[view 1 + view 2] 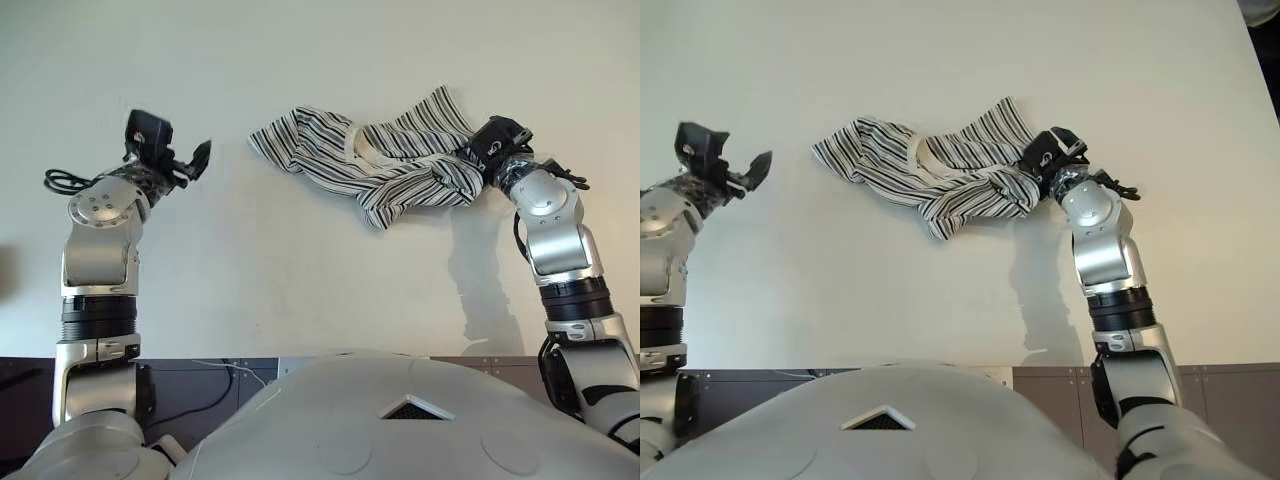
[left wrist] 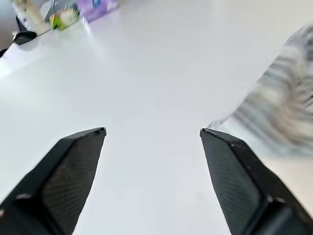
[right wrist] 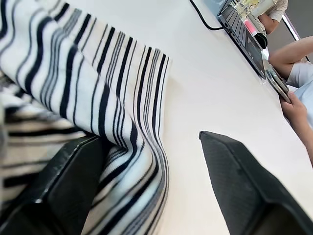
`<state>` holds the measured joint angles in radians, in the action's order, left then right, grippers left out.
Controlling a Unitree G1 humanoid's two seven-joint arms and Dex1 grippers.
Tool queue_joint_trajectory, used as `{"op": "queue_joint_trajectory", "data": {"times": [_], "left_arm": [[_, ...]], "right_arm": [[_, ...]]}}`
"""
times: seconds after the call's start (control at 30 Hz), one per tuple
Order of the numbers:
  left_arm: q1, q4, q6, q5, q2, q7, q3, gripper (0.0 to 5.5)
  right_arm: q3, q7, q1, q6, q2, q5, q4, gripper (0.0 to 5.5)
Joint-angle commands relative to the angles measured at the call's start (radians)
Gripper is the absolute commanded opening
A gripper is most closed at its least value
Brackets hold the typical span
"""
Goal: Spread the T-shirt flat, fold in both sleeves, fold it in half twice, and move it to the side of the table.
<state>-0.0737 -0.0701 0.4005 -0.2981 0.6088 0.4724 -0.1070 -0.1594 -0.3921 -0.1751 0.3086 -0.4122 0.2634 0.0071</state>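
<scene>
Lying crumpled on the desk (image 1: 300, 290), the T-shirt (image 1: 375, 165) is touched at its right edge by the spread right claw (image 3: 150, 137); the left claw (image 2: 152, 131) is held spread.

A dark laptop (image 3: 240, 35) lies at the far edge of the white counter (image 1: 300, 290), and a black cable (image 3: 203, 18) runs across the surface to it. At another edge of the counter sit a purple packet (image 2: 96, 7), a small green and yellow object (image 2: 63, 18) just beside it, and a black item (image 2: 23, 36) too blurred to tell. Below the near edge, a dark panel (image 1: 180, 372) carries a thin white wire (image 1: 238, 372).
</scene>
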Motion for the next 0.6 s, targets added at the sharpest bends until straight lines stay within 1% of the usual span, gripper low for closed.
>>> {"op": "queue_joint_trajectory", "data": {"times": [0.03,0.1,0.17,0.27,0.33,0.37,0.4,0.47,0.53,0.6], "left_arm": [[-0.04,-0.122,0.073,-0.029,-0.051,0.034,0.077,3.57],[-0.022,-0.184,0.09,-0.003,-0.072,0.052,0.176,3.57],[-0.002,-0.186,0.088,0.042,-0.086,0.06,0.262,3.57],[0.045,-0.15,0.084,0.108,-0.097,0.056,0.347,3.57],[0.075,-0.122,0.064,0.154,-0.08,0.065,0.382,3.57],[0.084,-0.114,0.06,0.163,-0.071,0.07,0.38,3.57],[0.09,-0.111,0.057,0.167,-0.065,0.074,0.372,3.57],[0.091,-0.106,0.058,0.168,-0.057,0.083,0.351,3.57],[0.094,-0.103,0.057,0.173,-0.048,0.088,0.338,3.57],[0.102,-0.11,0.057,0.174,-0.043,0.092,0.323,3.57]], "right_arm": [[0.061,-0.074,-0.043,0.039,0.036,-0.143,-0.112,3.43],[0.084,-0.13,-0.04,0.078,0.029,-0.223,-0.154,3.43],[0.093,-0.196,-0.014,0.131,0.005,-0.287,-0.196,3.43],[-0.032,-0.286,0.07,0.112,-0.106,-0.207,-0.131,3.43],[-0.103,-0.391,0.18,0.062,-0.172,-0.228,-0.199,3.43],[-0.108,-0.436,0.233,0.053,-0.199,-0.261,-0.256,3.43],[-0.099,-0.46,0.267,0.048,-0.218,-0.286,-0.295,3.43],[-0.031,-0.477,0.302,0.052,-0.244,-0.342,-0.332,3.43],[0.079,-0.474,0.29,0.088,-0.246,-0.428,-0.349,3.43],[0.193,-0.461,0.242,0.164,-0.227,-0.551,-0.375,3.43]]}}
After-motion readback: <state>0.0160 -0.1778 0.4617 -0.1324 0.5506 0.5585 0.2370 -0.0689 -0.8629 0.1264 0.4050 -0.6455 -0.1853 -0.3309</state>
